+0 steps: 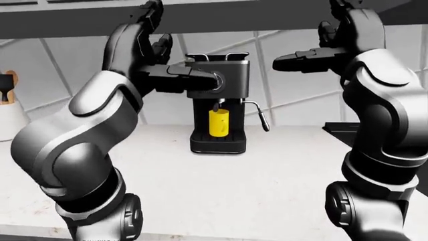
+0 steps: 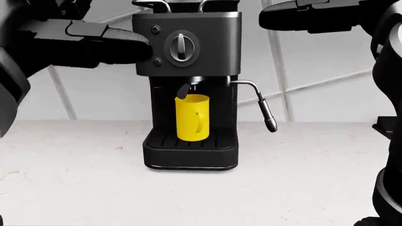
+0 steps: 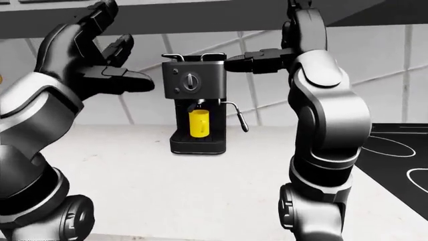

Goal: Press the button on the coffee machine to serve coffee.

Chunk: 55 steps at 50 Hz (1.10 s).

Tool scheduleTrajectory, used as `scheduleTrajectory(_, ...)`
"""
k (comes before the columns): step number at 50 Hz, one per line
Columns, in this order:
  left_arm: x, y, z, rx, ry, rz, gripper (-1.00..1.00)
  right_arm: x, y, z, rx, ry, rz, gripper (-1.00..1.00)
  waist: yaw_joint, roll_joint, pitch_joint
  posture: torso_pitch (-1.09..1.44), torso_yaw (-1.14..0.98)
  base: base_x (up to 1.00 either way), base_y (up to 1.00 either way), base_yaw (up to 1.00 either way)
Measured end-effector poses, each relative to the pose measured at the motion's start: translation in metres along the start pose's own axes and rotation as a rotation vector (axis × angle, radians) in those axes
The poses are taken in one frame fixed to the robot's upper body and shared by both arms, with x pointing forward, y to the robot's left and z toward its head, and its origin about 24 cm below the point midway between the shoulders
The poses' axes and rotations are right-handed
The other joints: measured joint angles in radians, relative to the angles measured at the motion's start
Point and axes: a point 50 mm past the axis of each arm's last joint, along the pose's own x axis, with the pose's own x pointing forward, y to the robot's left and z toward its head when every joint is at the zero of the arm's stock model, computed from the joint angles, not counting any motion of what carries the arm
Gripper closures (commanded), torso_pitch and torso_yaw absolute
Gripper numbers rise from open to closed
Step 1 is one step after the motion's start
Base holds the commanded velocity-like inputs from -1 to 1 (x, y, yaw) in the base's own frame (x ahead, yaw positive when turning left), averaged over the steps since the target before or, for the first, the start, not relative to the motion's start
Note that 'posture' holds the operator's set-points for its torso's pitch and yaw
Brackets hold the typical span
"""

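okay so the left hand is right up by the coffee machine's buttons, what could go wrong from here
1. The left hand reaches in from the head view's left with a thick finger beside two small buttons and the dial; it could hit the wrong control.
2. A hard sideways push might shift the coffee machine and unseat the yellow cup under the spout.
3. The right hand hangs open near the machine's top and the steam wand; it could bump them.

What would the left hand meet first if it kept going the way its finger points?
Probably the coffee machine: the left hand points at its upper face, near the small buttons; depth is unclear.
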Motion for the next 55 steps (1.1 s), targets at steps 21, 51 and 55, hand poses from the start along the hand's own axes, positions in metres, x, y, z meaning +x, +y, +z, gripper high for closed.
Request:
scheduleTrajectory(21,-0.01,-0.028,-0.004,0.001,0.02,-0.101,-1.0,-0.001,-0.002,-0.007,0.005,0.01,-0.005,-1.0,0.003,0.001,-0.004,-0.9,0.0,0.0,0.0,0.0)
scheduleTrajectory(51,-0.007,-0.042,-0.028,-0.007,0.068,-0.141,-1.0,-0.002,-0.003,-0.009,0.006,0.012,-0.005,-1.0,0.006,-0.003,-0.013,-0.9,0.0,0.0,0.0,0.0)
scheduleTrajectory(55,-0.005,-0.043,-0.033,-0.009,0.082,-0.147,-1.0,-0.003,-0.004,-0.006,0.002,0.009,-0.006,-1.0,0.006,-0.004,-0.014,-0.9,0.0,0.0,0.0,0.0)
